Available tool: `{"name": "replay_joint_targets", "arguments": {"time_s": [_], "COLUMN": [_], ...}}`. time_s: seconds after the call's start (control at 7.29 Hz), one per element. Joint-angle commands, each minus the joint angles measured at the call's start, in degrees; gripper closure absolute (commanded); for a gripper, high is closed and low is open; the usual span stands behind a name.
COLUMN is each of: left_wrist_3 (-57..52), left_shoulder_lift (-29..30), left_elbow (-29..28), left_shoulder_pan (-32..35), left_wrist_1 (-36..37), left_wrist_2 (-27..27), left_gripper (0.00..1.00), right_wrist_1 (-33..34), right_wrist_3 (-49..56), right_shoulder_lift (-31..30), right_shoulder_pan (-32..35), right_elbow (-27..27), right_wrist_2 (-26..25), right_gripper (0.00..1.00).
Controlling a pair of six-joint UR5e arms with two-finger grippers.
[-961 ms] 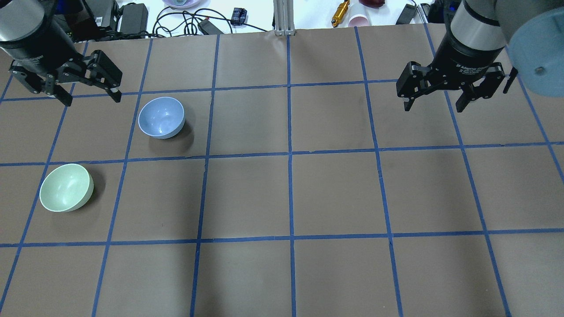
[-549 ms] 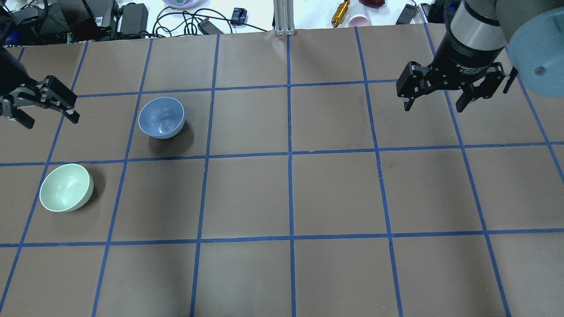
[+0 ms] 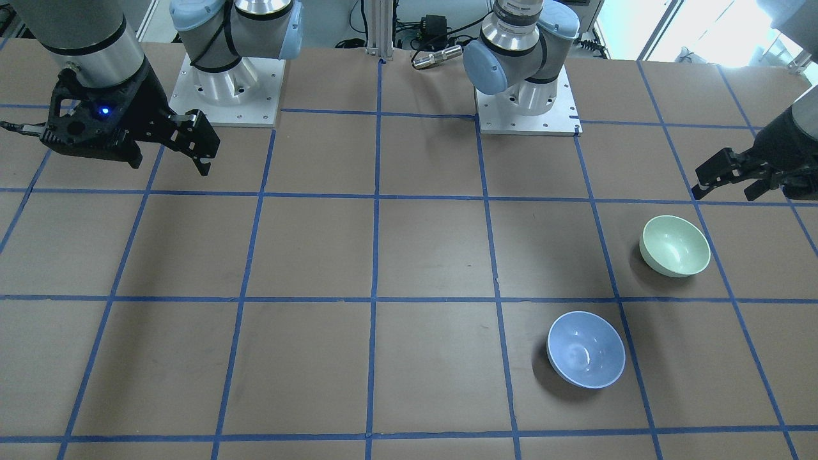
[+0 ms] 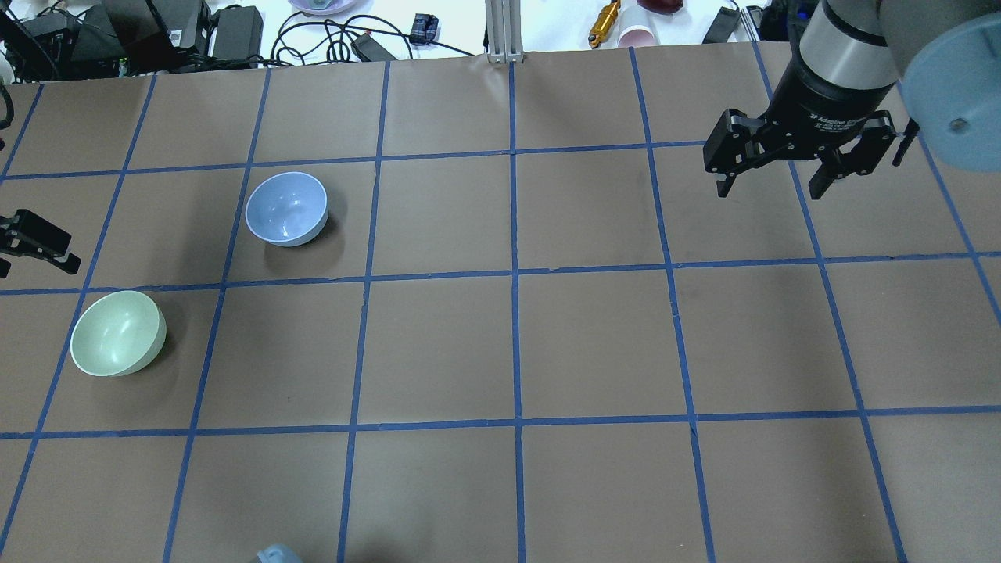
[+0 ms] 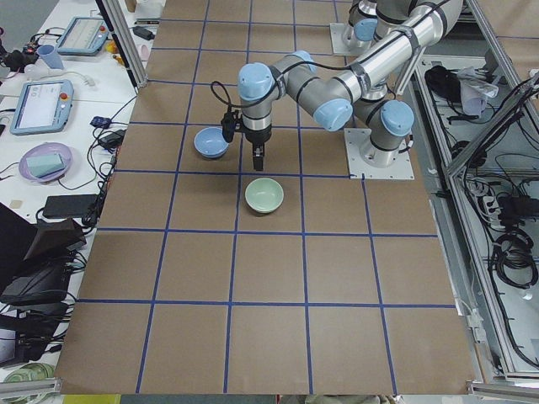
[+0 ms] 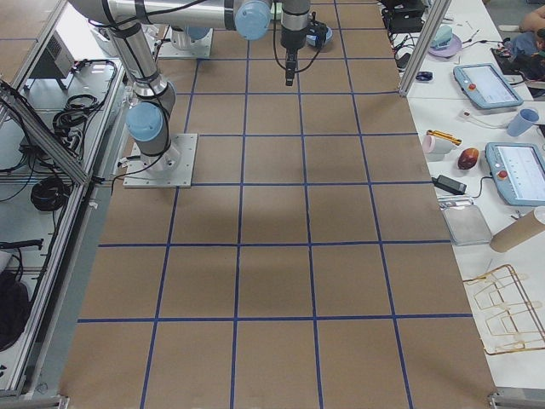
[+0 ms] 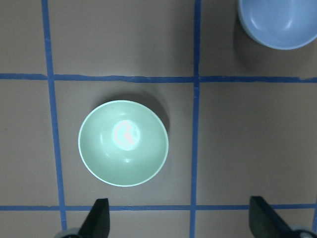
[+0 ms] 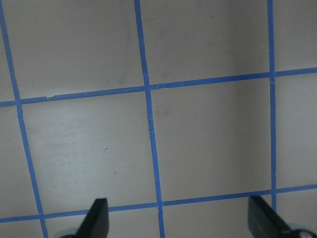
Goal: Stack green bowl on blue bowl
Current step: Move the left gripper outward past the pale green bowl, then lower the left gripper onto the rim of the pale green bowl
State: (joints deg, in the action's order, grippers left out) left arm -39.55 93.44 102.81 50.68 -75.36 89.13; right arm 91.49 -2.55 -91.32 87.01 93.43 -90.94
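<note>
The green bowl [image 4: 117, 334] stands upright and empty at the table's left; it also shows in the front view [image 3: 675, 245] and the left wrist view [image 7: 123, 143]. The blue bowl [image 4: 286, 208] stands upright one grid square further back and to the right, also in the front view [image 3: 586, 349] and cut off at the top right of the left wrist view [image 7: 280, 22]. My left gripper [image 4: 35, 268] [image 3: 722, 193] is open and empty, hovering above the table close to the green bowl without touching it. My right gripper [image 4: 770, 191] [image 3: 169, 166] is open and empty, high over the far right.
Brown paper with a blue tape grid [image 4: 516, 274] covers the table. Cables, power supplies [image 4: 235, 27] and a pink cup [image 4: 637, 35] lie beyond the far edge. The two arm bases [image 3: 223, 89] [image 3: 527, 102] stand at the robot's side.
My left gripper has moved from behind the blue bowl's left side to the view's left edge, nearer the green bowl. The right arm and both bowls have not moved.
</note>
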Motion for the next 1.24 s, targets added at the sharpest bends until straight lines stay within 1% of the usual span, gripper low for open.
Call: {"name": "replay_joint_targets", "arguments": {"time_s": [0.0,0.27,0.41,0.69,0.82,0.96,1.1], "left_wrist_3": [-6.2,-9.2,-11.3,-12.6,-12.6,-12.7,-12.7], "left_shoulder_lift": [3.0,6.9,9.0,12.9,14.1,15.0,15.5], "left_elbow": [5.3,5.6,5.8,6.0,6.3,7.9,9.2], "left_shoulder_pan": [-5.8,-7.5,-8.8,-9.4,-9.5,-9.5,-9.5], "left_wrist_1": [8.8,11.8,12.4,16.4,16.4,18.1,21.9], "left_wrist_2": [-2.6,-2.8,-4.3,-4.6,-4.7,-4.7,-4.6], "left_gripper": [0.00,0.00,0.00,0.00,0.01,0.02,0.01], "right_wrist_1": [0.0,0.0,0.0,0.0,0.0,0.0,0.0], "right_wrist_3": [0.0,0.0,0.0,0.0,0.0,0.0,0.0], "right_shoulder_lift": [0.0,0.0,0.0,0.0,0.0,0.0,0.0], "right_shoulder_pan": [0.0,0.0,0.0,0.0,0.0,0.0,0.0], "right_elbow": [0.0,0.0,0.0,0.0,0.0,0.0,0.0], "right_wrist_2": [0.0,0.0,0.0,0.0,0.0,0.0,0.0], "right_gripper": [0.00,0.00,0.00,0.00,0.00,0.00,0.00]}}
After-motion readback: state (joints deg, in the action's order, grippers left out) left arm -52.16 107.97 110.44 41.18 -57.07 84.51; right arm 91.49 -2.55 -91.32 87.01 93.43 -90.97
